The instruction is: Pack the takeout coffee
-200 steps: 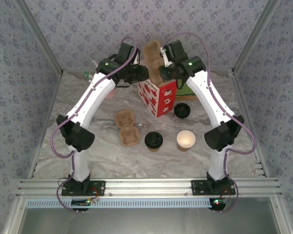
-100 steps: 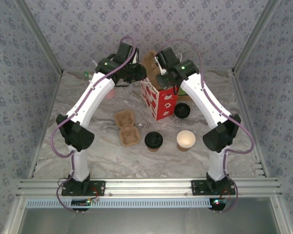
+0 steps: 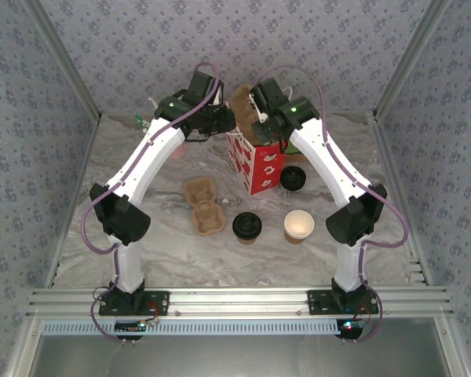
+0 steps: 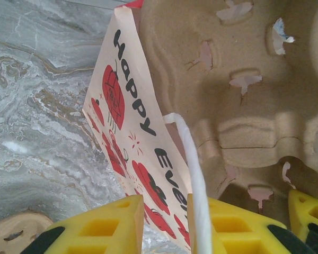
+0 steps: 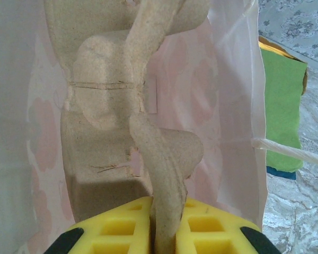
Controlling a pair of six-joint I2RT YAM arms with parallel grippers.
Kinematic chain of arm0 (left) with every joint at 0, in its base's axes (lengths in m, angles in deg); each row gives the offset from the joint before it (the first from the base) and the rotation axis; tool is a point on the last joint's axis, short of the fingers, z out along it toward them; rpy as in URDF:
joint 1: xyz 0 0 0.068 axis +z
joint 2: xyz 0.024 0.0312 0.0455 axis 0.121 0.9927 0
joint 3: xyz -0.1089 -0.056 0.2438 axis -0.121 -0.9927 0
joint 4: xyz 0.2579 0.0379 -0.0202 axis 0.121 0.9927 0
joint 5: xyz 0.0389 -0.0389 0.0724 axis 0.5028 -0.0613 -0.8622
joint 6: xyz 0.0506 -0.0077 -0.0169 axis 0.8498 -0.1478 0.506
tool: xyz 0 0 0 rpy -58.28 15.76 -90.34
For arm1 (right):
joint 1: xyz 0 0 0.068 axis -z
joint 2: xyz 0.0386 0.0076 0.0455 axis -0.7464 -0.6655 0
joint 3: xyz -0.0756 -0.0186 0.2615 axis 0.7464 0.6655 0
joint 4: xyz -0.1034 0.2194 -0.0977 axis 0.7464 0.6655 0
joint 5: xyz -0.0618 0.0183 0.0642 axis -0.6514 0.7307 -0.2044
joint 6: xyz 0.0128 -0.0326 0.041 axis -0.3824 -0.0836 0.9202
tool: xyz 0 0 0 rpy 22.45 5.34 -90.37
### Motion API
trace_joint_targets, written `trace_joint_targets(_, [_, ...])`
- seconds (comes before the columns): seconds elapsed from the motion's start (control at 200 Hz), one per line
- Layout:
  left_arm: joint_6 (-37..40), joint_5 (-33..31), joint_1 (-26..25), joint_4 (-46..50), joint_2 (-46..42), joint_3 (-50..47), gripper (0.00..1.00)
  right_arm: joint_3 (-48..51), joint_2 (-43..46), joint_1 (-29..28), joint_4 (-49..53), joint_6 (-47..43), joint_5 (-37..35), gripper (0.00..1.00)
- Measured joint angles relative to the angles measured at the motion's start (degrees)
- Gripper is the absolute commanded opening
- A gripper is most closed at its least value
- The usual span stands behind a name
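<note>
The takeout coffee (image 3: 246,226), a brown cup with a black lid, stands on the table in front of the red and white paper bag (image 3: 255,161). My left gripper (image 3: 226,119) is at the bag's top left rim. In the left wrist view the printed bag wall (image 4: 127,116) runs slanted between the yellow fingers of the left gripper (image 4: 165,203), which is part open. My right gripper (image 3: 261,126) is shut on a flap of a brown cardboard cup carrier (image 3: 242,94). In the right wrist view that carrier (image 5: 106,106) hangs from the right gripper (image 5: 164,203) inside the bag's mouth.
A second cardboard carrier (image 3: 203,206) lies left of the coffee. A lidless cup (image 3: 298,225) stands to the coffee's right. A black-topped round item (image 3: 293,178) sits beside the bag's right side. Green cloth or paper (image 5: 283,106) lies beyond the bag.
My right gripper has shifted left and lower, bringing the carrier down into the bag's mouth. My left jaws have narrowed at the bag's rim but are still part open.
</note>
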Motion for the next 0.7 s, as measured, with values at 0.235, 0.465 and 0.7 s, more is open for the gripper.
trace_joint_targets(0.235, [-0.02,-0.15,0.07,-1.90,-2.62,-2.69,0.28,0.24,-0.46,-0.81,0.07,-1.11,-2.25,0.14])
trace_joint_targets(0.465, [-0.04,-0.48,0.37,-3.08,-2.91,-3.58,0.29,0.52,-0.85,-1.22,0.11,-1.70,-3.19,0.14])
trace_joint_targets(0.7, [-0.20,-1.25,0.42,-3.91,-3.28,-5.11,0.31,0.52,-1.44,-1.27,0.26,-2.34,-3.61,0.14])
